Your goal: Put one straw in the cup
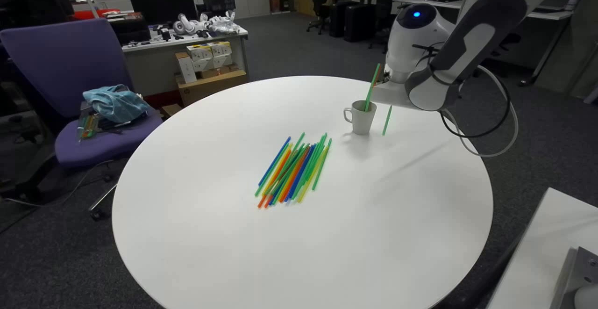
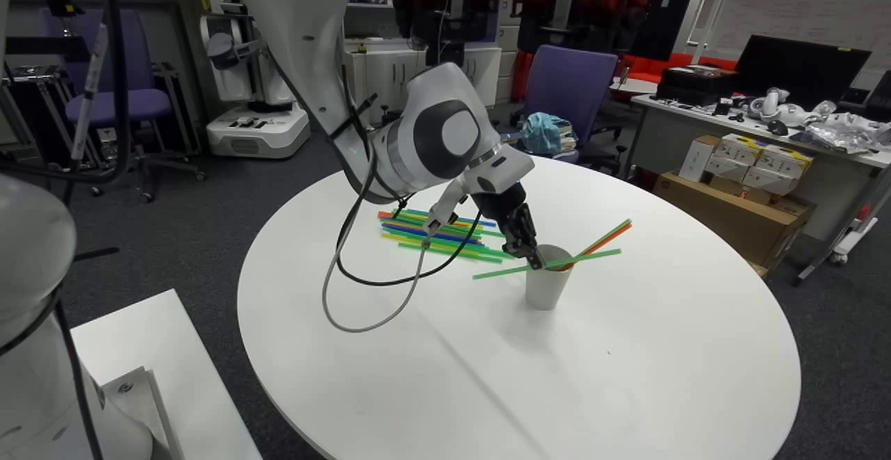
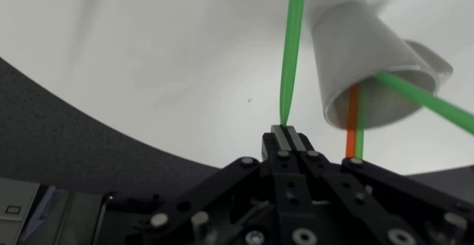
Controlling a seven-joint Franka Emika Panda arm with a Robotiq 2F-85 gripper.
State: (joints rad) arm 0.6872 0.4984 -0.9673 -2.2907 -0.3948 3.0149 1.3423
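1. The gripper (image 3: 284, 128) has its fingers (image 3: 280, 138) pressed together on a green straw (image 3: 291, 48), pinching it right at their tips.
2. That straw is outside the cup (image 3: 353, 45): in the wrist view it runs from the fingers to the top edge, close beside the cup's wall.
3. In an exterior view the straw (image 1: 387, 121) slants below the gripper, right of the cup; whether its low end touches the table (image 1: 224, 253) cannot be told.
4. The cup stands upright on the table, just beside the fingers; in the wrist view it is to their right, its handle (image 3: 431, 58) on the side away from them.
5. An orange straw (image 3: 352, 122) and a second green straw (image 3: 359, 141) stand in the cup, side by side, leaning out of its mouth, right of the fingers in the wrist view.
6. A third green straw (image 3: 426, 98) slants out of the mouth, farther right of the fingers, and runs off that view's edge.
7. A pile (image 1: 294, 171) of green, blue, orange and yellow straws lies on the table, well apart from the fingers; in an exterior view it is left of them and nearer the camera.
8. In an exterior view the arm (image 2: 445, 133) is above the fingers and to their left.
9. In an exterior view, far left of the fingers, past the table's rim, a chair (image 1: 60, 66) bears a blue cloth (image 1: 114, 103).
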